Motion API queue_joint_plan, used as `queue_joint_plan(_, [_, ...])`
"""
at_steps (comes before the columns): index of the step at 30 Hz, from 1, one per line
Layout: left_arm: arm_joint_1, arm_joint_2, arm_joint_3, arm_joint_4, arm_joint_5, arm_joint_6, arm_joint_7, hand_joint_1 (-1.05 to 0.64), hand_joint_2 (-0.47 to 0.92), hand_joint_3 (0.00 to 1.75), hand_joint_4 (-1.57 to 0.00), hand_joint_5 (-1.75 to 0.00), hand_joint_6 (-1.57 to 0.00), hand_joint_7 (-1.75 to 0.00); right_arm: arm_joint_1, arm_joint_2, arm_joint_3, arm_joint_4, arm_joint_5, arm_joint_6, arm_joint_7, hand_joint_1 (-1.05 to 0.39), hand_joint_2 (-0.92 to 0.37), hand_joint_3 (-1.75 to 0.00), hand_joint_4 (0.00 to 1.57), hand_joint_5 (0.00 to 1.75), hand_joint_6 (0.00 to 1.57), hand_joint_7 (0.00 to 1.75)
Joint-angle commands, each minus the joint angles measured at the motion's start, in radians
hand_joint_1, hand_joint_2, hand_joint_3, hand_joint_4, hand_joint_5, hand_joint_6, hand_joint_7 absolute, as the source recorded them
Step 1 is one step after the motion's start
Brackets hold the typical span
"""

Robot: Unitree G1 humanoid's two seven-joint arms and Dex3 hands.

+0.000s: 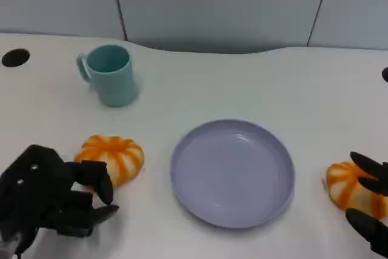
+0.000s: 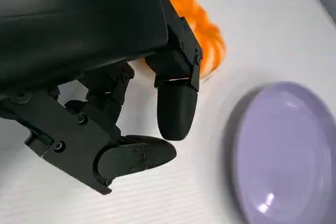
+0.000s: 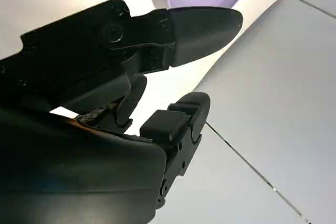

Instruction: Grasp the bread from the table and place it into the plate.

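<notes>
1. While the lavender plate [image 1: 232, 173] sits at mid-table as the reference point, the left hand [image 1: 51, 199] lies well to its left, near the front edge of the white table [image 1: 200, 83]. Its fingers [image 2: 176, 108] are close together and hold nothing; one fingertip sits just beside the nearer bun, and contact cannot be confirmed.
2. Left of the plate, and apart from it, lies an orange-and-cream striped bread bun [image 1: 113, 156], resting on the table surface, not in the plate.
3. Behind and to the left of the plate, farther back than that bun, stands a teal mug [image 1: 110, 75], upright, handle turned away from the plate.
4. The plate itself holds nothing visible.
5. Right of the plate, just beyond its rim, a second striped bun [image 1: 350, 191] rests on the table.
6. Farthest from the plate on that side, the right hand [image 1: 371, 204] reaches around the second bun with fingers parted. Whether they grip or merely flank it cannot be determined.
</notes>
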Motion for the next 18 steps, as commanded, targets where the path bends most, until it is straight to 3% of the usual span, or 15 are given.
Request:
queue_joint_plan(1, [0.013, -0.002, 0.032, -0.019, -0.021, -0.048, 0.013, -0.33, 0.49, 0.79, -0.83, -1.75, -0.66, -1.75, 0.009, -0.001, -0.003, -0.027, 0.007, 0.022, 0.004, -0.39, -0.92, -0.32, 0.78, 0.21, 0.66, 0.0])
queue_joint_plan(2, [0.014, -0.003, 0.033, -0.018, -0.022, -0.05, 0.013, -0.33, 0.49, 0.79, -0.83, -1.75, -0.66, -1.75, 0.01, -0.001, -0.002, -0.028, 0.008, 0.023, 0.004, -0.39, -0.92, -0.32, 0.78, 0.21, 0.66, 0.0])
queue_joint_plan(6, [-0.034, 0.004, 0.052, 0.031, 0.022, -0.364, 0.057, -0.31, 0.59, 0.67, -0.84, -1.75, -0.64, -1.75, 0.002, -0.004, 0.004, -0.023, -0.008, 0.021, -0.004, -0.38, -0.92, -0.32, 0.78, 0.21, 0.65, 0.0])
queue_joint_plan(9, [-0.066, 0.045, 0.022, 0.071, 0.184, -0.533, 0.168, -0.3, 0.7, 0.49, -0.81, -1.75, -0.58, -1.75, 0.0, -0.003, 0.007, -0.023, -0.011, 0.024, -0.007, -0.37, -0.92, -0.33, 0.77, 0.21, 0.65, 0.0])
queue_joint_plan(11, [-0.082, 0.068, 0.006, 0.092, 0.268, -0.588, 0.221, -0.35, 0.83, 0.3, -0.76, -1.75, -0.52, -1.75, -0.001, -0.003, 0.007, -0.021, -0.013, 0.023, -0.01, -0.37, -0.92, -0.33, 0.76, 0.21, 0.66, 0.0])
queue_joint_plan(15, [-0.092, 0.074, -0.002, 0.123, 0.295, -0.625, 0.252, -0.36, 0.87, 0.24, -0.75, -1.75, -0.51, -1.75, -0.002, -0.001, 0.007, -0.021, -0.016, 0.024, -0.011, -0.37, -0.92, -0.33, 0.76, 0.21, 0.66, 0.0])
queue_joint_plan(16, [-0.113, 0.122, -0.033, 0.075, 0.405, -0.629, 0.261, -0.36, 0.88, 0.24, -0.75, -1.75, -0.51, -1.75, -0.004, -0.003, 0.007, -0.015, -0.012, 0.017, -0.01, -0.37, -0.92, -0.33, 0.76, 0.21, 0.66, 0.0])
queue_joint_plan(17, [-0.128, 0.159, -0.055, 0.038, 0.489, -0.631, 0.268, -0.47, 0.87, 0.13, -0.46, -1.6, -0.4, -1.39, -0.005, -0.004, 0.007, -0.011, -0.01, 0.012, -0.009, -0.37, -0.92, -0.33, 0.77, 0.21, 0.66, 0.0])
queue_joint_plan(18, [-0.144, 0.19, -0.077, 0.001, 0.56, -0.624, 0.259, -0.51, 0.88, 0.08, -0.36, -1.55, -0.37, -1.25, -0.006, -0.004, 0.007, -0.008, -0.01, 0.008, -0.011, -0.37, -0.92, -0.33, 0.77, 0.22, 0.66, 0.0])
